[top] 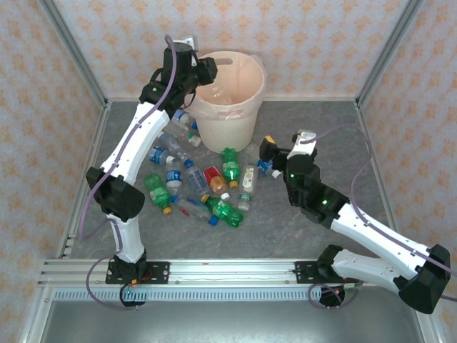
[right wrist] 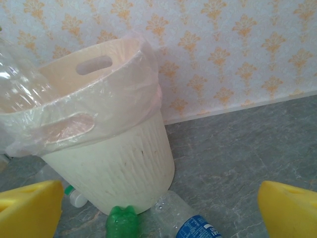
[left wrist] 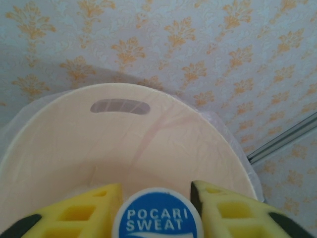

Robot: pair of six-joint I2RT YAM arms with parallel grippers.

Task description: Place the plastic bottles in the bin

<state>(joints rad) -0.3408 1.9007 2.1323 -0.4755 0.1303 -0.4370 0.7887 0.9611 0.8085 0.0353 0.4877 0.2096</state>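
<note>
I am watching one clear bottle [right wrist: 20, 74] hanging over the mouth of the bin [top: 228, 118], its body tilting in above the liner-wrapped rim on the bin's left side. In the left wrist view its blue-and-white cap [left wrist: 157, 218] is sitting right between the yellow pads [left wrist: 84, 210] of the left jaws, with the pads flanking it closely on both sides. I cannot tell whether they are pressing on it or only standing beside it. Beyond the cap I am looking straight into the bin's cream inner wall [left wrist: 124, 148] and one slot handle [left wrist: 120, 106].

The rest of the plastic bottles [top: 207, 186] are lying scattered on the grey surface [top: 321, 128] in front of the bin, between the two arms. A green bottle [right wrist: 121, 223] and a clear one with a blue label [right wrist: 190, 223] are lying just against the bin's foot.

The right jaws are hovering well above the right edge of that scatter, facing the bin. Their yellow pads [right wrist: 29, 208] are standing wide apart, and nothing is sitting between them.
</note>
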